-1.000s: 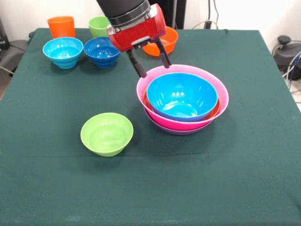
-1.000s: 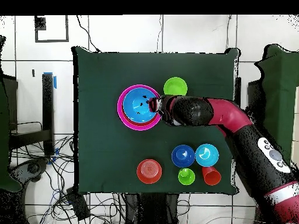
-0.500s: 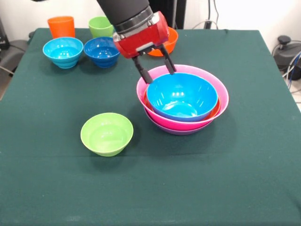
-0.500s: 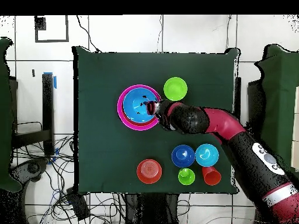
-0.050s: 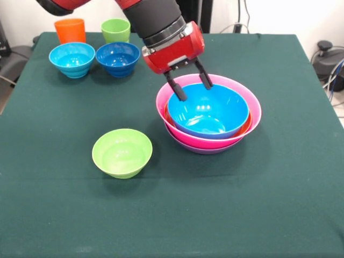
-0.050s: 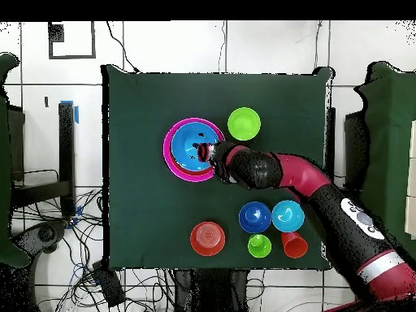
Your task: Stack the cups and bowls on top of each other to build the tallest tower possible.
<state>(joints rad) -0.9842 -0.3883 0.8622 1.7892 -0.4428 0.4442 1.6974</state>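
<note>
Gripper [image 5: 191, 89] hangs empty, fingers spread, above the far rim of the big blue bowl [image 5: 208, 110] nested topmost in the tower [image 5: 252, 115] at mid-table, probably lining up to pinch that rim.

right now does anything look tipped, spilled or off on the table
Nothing stands out. The tower sits nested and level, the lime-green bowl and the other bowls and cups stand upright, and the open gripper hovers at the big blue bowl's rim.

Nested tower [image 5: 208, 115] mid-table; small bowls [image 5: 122, 152] and cups [image 5: 70, 29] scattered around.
</note>
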